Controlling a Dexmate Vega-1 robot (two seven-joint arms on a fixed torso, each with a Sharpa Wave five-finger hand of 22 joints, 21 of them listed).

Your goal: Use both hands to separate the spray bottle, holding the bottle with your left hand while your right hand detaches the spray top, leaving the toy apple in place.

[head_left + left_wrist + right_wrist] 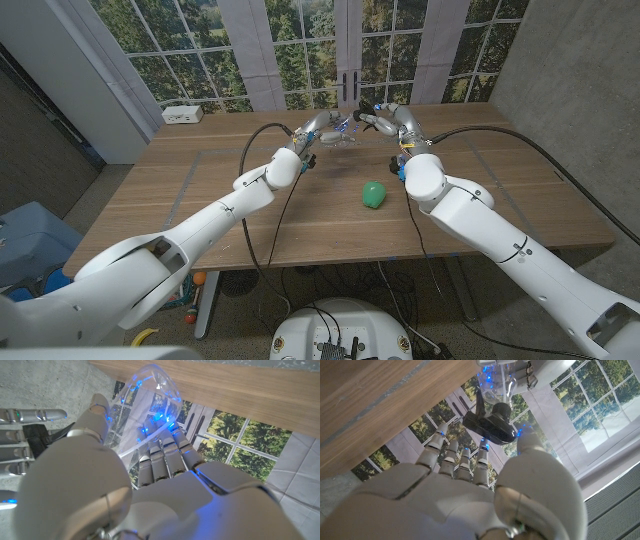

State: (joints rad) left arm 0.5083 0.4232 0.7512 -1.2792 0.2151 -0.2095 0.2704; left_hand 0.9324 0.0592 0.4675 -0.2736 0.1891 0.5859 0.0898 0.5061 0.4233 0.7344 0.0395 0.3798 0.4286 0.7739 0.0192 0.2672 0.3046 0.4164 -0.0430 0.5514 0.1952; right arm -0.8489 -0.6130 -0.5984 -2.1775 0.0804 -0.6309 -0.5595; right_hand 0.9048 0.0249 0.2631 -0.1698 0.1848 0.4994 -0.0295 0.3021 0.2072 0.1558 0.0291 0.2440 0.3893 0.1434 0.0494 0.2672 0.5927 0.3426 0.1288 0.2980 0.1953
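My left hand (318, 133) holds the clear plastic bottle (341, 137) in the air over the far middle of the table. In the left wrist view its fingers (165, 455) wrap the bottle (147, 400). My right hand (386, 120) meets it from the other side. In the right wrist view my right hand (470, 495) has its fingertips (482, 450) and thumb open near the black spray top (492, 426), which still sits at the neck of the bottle (499, 382). The green toy apple (373, 193) lies on the table below and nearer, apart from both hands.
A small white box (183, 114) stands at the far left corner of the wooden table (200, 190). Black cables hang from both forearms. Windows stand behind the far edge. My right hand's fingers (25, 435) also show in the left wrist view.
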